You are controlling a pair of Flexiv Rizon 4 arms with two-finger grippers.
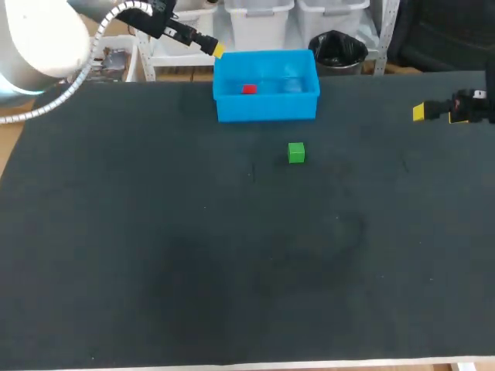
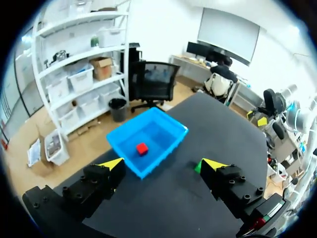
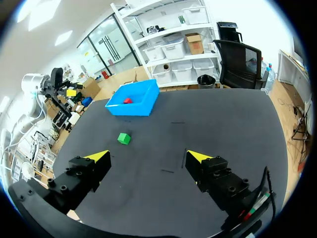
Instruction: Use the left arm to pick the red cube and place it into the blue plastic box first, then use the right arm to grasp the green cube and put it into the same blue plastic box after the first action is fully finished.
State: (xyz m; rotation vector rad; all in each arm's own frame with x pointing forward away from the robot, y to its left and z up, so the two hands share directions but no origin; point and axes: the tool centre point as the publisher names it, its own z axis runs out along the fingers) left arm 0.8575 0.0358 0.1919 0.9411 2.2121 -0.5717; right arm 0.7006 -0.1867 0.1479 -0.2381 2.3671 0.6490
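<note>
The red cube [image 1: 249,90] lies inside the blue plastic box [image 1: 267,106] at the table's far edge; the left wrist view shows the red cube [image 2: 142,148] on the floor of the box [image 2: 129,166]. The green cube [image 1: 296,152] sits on the dark table just in front of the box, and the right wrist view has the green cube [image 3: 124,138] ahead of the fingers with the box [image 3: 132,107] beyond. My left gripper [image 1: 217,49] hangs above the box's left back corner, open and empty [image 2: 163,164]. My right gripper [image 1: 418,112] stays open at the far right [image 3: 148,156].
The dark table surface [image 1: 232,255] stretches wide in front of the green cube. A thin white cable [image 1: 85,73] runs along my left arm at the back left corner.
</note>
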